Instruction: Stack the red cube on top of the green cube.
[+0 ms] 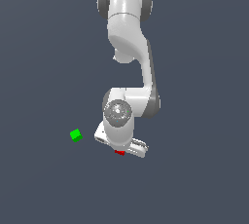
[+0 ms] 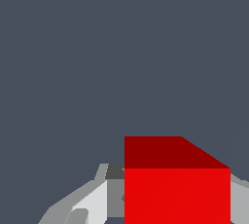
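The red cube (image 2: 177, 194) fills the space between my gripper's (image 2: 170, 208) two fingers in the wrist view; a grey finger (image 2: 99, 201) shows on one side of it and a finger edge on the other. In the exterior view only a sliver of the red cube (image 1: 119, 153) shows under the white hand, where the gripper (image 1: 120, 150) is shut on it. The green cube (image 1: 75, 135) lies on the dark floor, apart from the hand, toward the exterior view's left. It is out of the wrist view.
The white arm (image 1: 127, 33) reaches from the top of the exterior view down to the hand. The floor (image 1: 194, 179) is plain dark grey-blue, with nothing else on it in view.
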Robot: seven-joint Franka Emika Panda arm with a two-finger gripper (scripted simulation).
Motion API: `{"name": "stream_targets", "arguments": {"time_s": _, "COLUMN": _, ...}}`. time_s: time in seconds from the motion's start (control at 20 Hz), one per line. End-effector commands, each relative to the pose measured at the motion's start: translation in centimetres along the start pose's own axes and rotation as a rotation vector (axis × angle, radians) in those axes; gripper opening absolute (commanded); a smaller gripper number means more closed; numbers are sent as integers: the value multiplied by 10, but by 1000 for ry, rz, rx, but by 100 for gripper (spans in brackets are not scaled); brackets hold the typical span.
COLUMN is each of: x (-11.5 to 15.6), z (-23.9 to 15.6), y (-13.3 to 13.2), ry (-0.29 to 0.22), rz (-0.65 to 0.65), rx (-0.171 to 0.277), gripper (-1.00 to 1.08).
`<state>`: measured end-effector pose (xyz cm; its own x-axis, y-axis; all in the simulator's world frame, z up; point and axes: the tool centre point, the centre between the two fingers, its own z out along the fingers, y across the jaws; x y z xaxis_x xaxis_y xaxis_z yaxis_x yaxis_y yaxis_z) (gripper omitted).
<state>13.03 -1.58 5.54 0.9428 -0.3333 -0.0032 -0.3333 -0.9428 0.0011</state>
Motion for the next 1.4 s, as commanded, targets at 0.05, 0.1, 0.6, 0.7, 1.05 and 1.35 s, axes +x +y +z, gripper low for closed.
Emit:
{"name": "stream_targets", "arguments": {"time_s": 0.05, "x": 0, "z": -28, "y": 0, "ry": 3, "rz": 0, "rx": 1, "gripper": -100}}
{"name": "stream_targets", "arguments": {"time_s": 0.1, "x": 0, "z": -35, "y": 0, "ry": 3, "rz": 0, "rx": 1, "gripper": -100}}
{"name": "stream_targets", "arguments": {"time_s": 0.6, "x": 2, "z": -65, "y": 0, "ry": 3, "rz": 0, "rx": 1, "gripper": -100}}
{"name": "stream_targets", "arguments": {"time_s": 0.7, "x": 1, "z": -64, "y": 0, "ry": 4, "rz": 0, "rx": 1, "gripper": -100}}
{"name": "stream_targets", "arguments": {"time_s": 1.05, "x": 1, "z": -60, "y": 15, "ry": 4, "rz": 0, "rx": 1, "gripper": -100}}
{"name": "stream_targets", "arguments": {"time_s": 1.35, "x": 1, "z": -49, "y": 58, "ry": 4, "rz": 0, "rx": 1, "gripper": -100}}
